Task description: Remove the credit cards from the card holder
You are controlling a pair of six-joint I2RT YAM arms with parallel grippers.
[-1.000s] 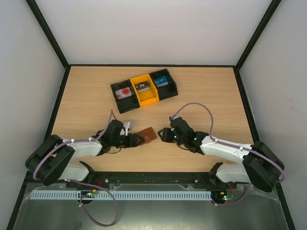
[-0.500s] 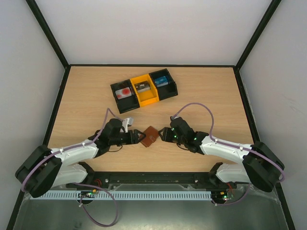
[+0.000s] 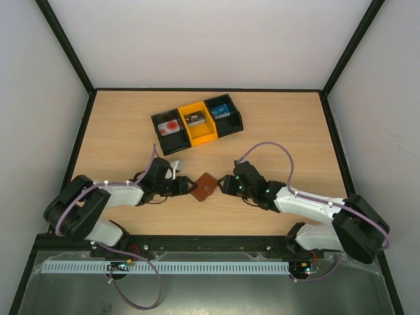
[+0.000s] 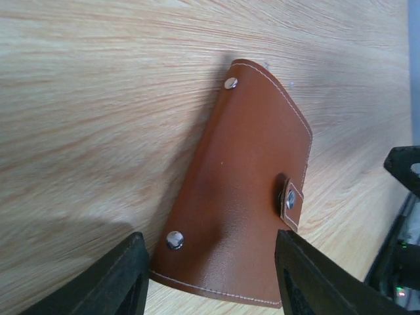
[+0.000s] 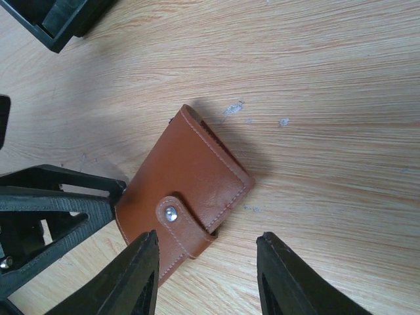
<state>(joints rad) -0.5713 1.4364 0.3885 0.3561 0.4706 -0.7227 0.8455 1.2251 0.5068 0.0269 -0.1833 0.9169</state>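
Observation:
The card holder is a small brown leather wallet lying flat on the table, folded shut with its side tab snapped. It also shows in the left wrist view and the right wrist view. No credit card shows at it. My left gripper is open, its jaws straddling the wallet's left end without closing on it. My right gripper is open and empty, just right of the wallet, one finger beside the tab end.
A three-part tray, black, yellow and black, stands behind the wallet. Its left part holds a whitish thing with a red round mark; I cannot tell what it is. Its other parts hold small items. Walls enclose the table.
The left gripper has moved the wallet a little right toward the right gripper and turned it. Its jaws now stand open around it. The right arm has barely moved.

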